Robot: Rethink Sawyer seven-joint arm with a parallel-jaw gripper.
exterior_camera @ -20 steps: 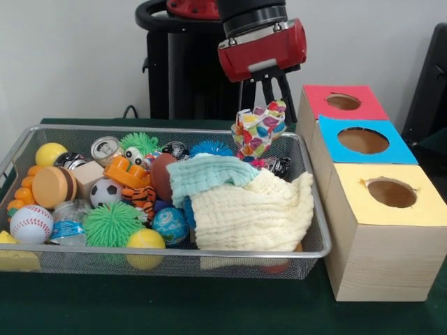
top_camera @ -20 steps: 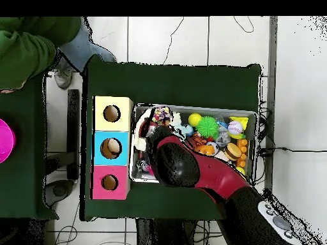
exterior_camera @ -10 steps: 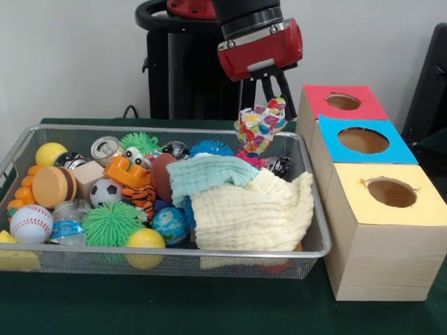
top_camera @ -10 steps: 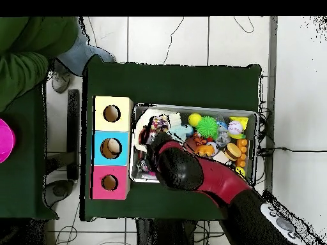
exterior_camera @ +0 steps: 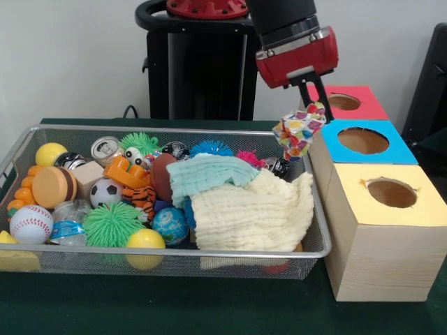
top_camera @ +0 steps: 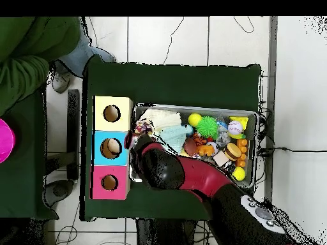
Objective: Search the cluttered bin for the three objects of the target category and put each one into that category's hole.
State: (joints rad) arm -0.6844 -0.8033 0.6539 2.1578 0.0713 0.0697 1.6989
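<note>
1. I am looking at the claw [exterior_camera: 308,106] gripping the small dotted cloth [exterior_camera: 298,131]; the cloth is hanging clear of everything, bunched under the fingertips, just over the right-hand rim of the wire bin [exterior_camera: 318,209] in the front view.

2. I am judging this as the carrying step for the first of the three cloths: it is out of the clutter but not yet over any box. In the front view it is dangling beside the blue-topped box [exterior_camera: 363,142], with the red-topped box [exterior_camera: 343,102] behind it.

3. The target, as I am reading it, is the hole [exterior_camera: 392,192] in the yellow-topped box [exterior_camera: 384,234], the box nearest the camera on the green desk [exterior_camera: 209,307]. The overhead view is agreeing: the claw is sitting at the bin's edge beside the blue top, with the yellow hole [top_camera: 112,113] still off to one side.

4. The teal cloth [exterior_camera: 206,174] and the cream cloth [exterior_camera: 251,213] are lying in the bin, the teal one draped partly on the cream one, among balls and toys.

5. Next, I am expecting to bring the arm along the row of boxes toward the camera until the cloth is hanging squarely above the yellow hole, then lower and release. The cloth looks floppy and wider than it hangs, so I am watching for a corner catching on the ragged paper edge.
</note>
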